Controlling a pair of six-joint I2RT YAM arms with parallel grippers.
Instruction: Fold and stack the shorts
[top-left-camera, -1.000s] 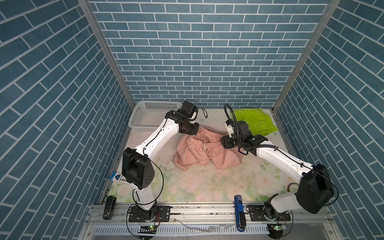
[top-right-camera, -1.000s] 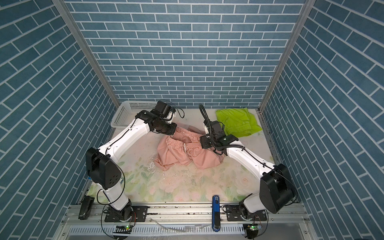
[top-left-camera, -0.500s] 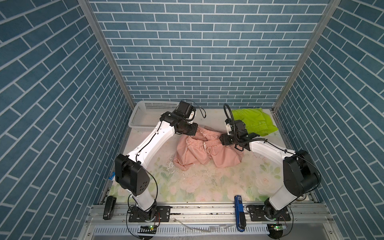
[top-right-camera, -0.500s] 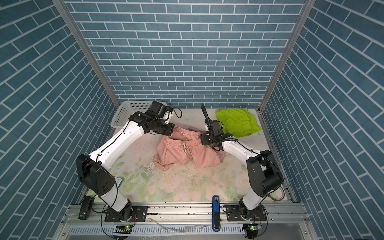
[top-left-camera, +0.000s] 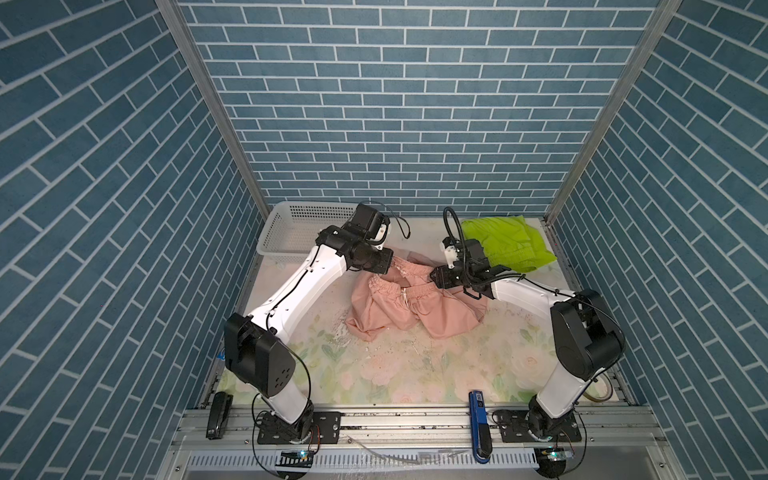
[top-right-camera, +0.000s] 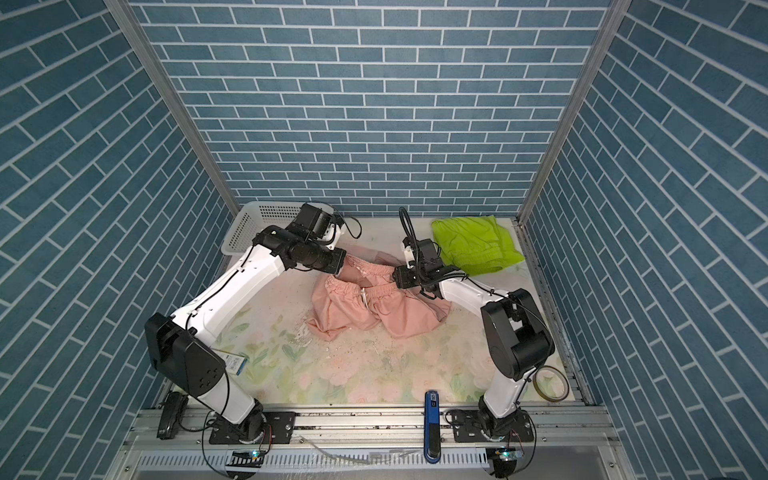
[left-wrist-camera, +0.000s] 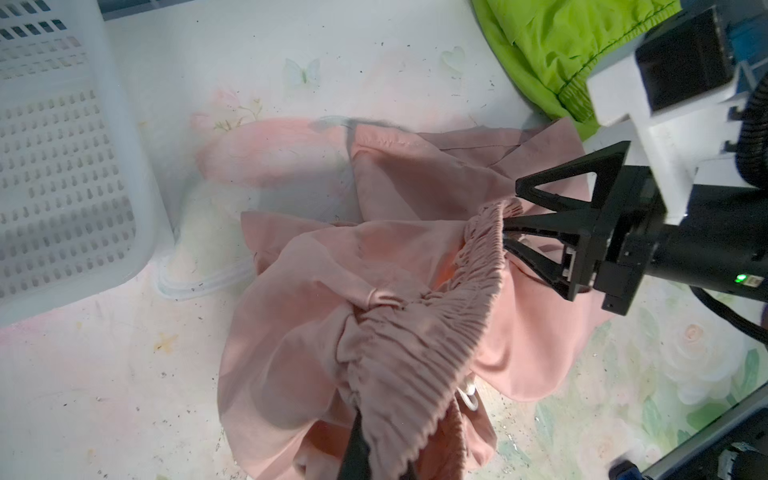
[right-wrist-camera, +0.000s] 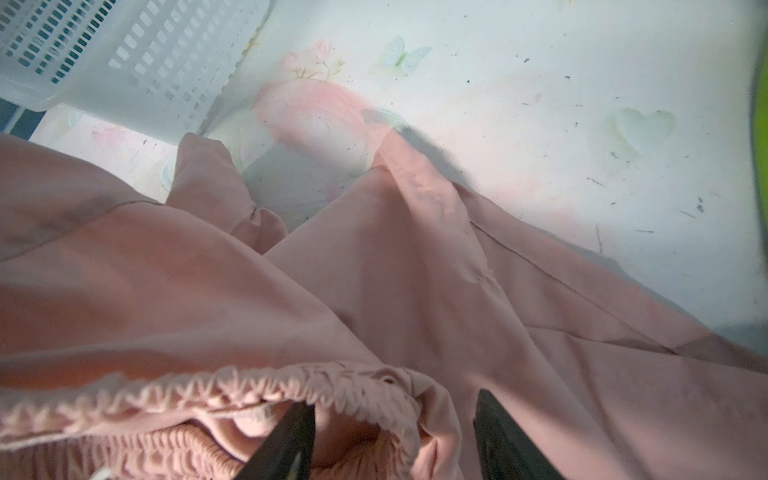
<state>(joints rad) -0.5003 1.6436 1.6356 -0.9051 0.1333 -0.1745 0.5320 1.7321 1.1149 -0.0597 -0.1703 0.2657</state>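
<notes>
The salmon-pink shorts (top-left-camera: 415, 309) (top-right-camera: 374, 311) lie crumpled mid-table, their gathered waistband lifted and stretched between both grippers. My left gripper (top-left-camera: 388, 272) (left-wrist-camera: 374, 453) is shut on one end of that waistband (left-wrist-camera: 415, 353). At the other end my right gripper (top-left-camera: 432, 276) (right-wrist-camera: 395, 401) stands open, one finger inside the waistband (right-wrist-camera: 291, 386) and the other outside on the fabric. In the left wrist view the right gripper (left-wrist-camera: 511, 224) straddles the band's edge. The lime-green shorts (top-left-camera: 507, 245) (top-right-camera: 473, 245) lie flat at the back right.
A white perforated basket (top-left-camera: 286, 232) (top-right-camera: 253, 224) stands at the back left, close behind the left arm. A blue tool (top-left-camera: 478, 419) and a black object (top-left-camera: 218, 411) lie on the front rail. A tape roll (top-right-camera: 548, 384) sits by the right arm's base.
My right gripper has moved left onto the waistband's end, and its jaws have narrowed a little. The left gripper keeps its hold and has shifted slightly left and up.
</notes>
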